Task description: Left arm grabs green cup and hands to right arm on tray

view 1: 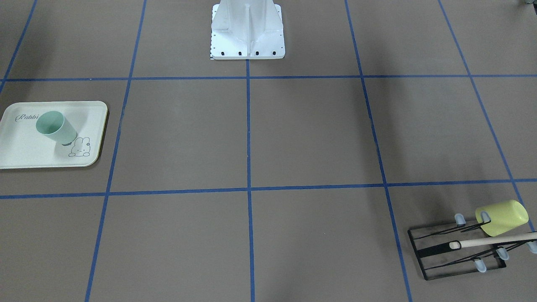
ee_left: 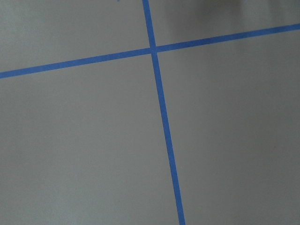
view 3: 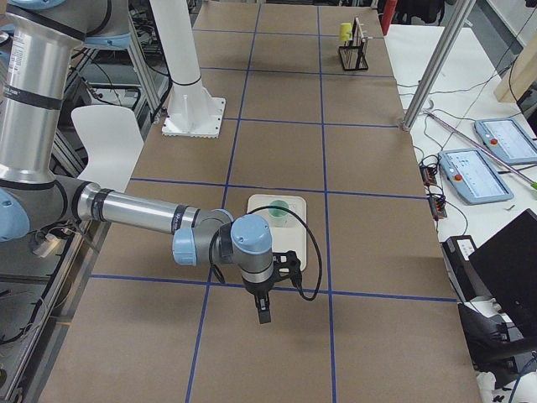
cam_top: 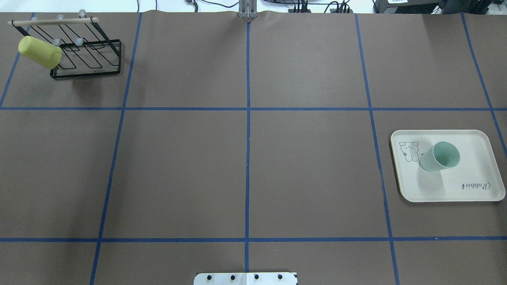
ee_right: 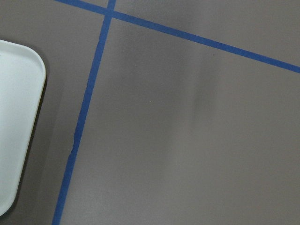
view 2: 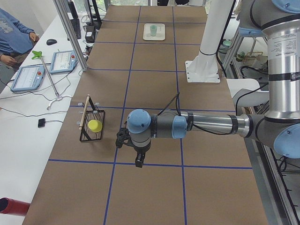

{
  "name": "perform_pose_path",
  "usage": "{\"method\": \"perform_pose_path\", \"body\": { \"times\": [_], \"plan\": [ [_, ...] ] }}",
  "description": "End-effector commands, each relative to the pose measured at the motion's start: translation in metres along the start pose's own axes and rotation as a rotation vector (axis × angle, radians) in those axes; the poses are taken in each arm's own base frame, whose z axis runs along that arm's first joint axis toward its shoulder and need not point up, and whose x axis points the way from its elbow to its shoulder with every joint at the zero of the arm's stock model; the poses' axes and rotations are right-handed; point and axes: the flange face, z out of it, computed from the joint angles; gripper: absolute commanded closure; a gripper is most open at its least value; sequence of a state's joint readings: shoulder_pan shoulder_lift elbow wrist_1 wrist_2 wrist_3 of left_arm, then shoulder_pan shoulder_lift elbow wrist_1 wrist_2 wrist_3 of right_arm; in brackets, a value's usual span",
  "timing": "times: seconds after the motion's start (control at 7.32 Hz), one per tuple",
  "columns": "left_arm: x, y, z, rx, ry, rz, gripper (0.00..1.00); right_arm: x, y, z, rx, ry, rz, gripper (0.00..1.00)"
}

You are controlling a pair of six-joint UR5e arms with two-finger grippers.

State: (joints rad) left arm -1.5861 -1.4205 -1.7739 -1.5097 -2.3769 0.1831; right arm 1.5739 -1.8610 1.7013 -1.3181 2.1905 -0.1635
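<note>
The pale mint-green cup (cam_top: 439, 156) stands upright, mouth up, on the cream-white rabbit tray (cam_top: 475, 174) at the robot's right. Both also show in the front view, cup (view 1: 54, 126) and tray (view 1: 25, 153). No gripper touches the cup. The left gripper (view 2: 139, 161) shows only in the exterior left view, hanging over bare table near the rack; it is open. The right gripper (view 3: 263, 315) shows only in the exterior right view, just off the tray's (view 3: 294, 227) near edge; it is open. The right wrist view shows a tray corner (ee_right: 14, 117).
A black wire rack (cam_top: 87, 59) with a wooden bar stands at the far left, holding a yellow-green cup (cam_top: 39, 52). The white post sits at the table's middle edge. An operator (view 2: 11, 40) and tablets are beside the table.
</note>
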Motion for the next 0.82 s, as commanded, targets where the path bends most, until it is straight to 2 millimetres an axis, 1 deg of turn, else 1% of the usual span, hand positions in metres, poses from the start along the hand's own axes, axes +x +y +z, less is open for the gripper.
{"method": "perform_pose_path", "body": {
  "times": [0.0, 0.27, 0.68],
  "plan": [
    [-0.0012, 0.0011, 0.0012, -0.003, 0.0, -0.003, 0.0, 0.0002, 0.0016, 0.0007, -0.002, 0.0, 0.001, 0.0],
    [-0.0013, 0.0012, 0.0013, -0.004, 0.0, -0.005, 0.0, 0.0002, 0.0025, 0.0011, -0.003, -0.002, 0.002, 0.0],
    [-0.0036, 0.0088, 0.0038, -0.01, 0.0, -0.015, 0.0, 0.0007, 0.0054, 0.0024, -0.008, -0.003, 0.005, 0.0]
  ]
}}
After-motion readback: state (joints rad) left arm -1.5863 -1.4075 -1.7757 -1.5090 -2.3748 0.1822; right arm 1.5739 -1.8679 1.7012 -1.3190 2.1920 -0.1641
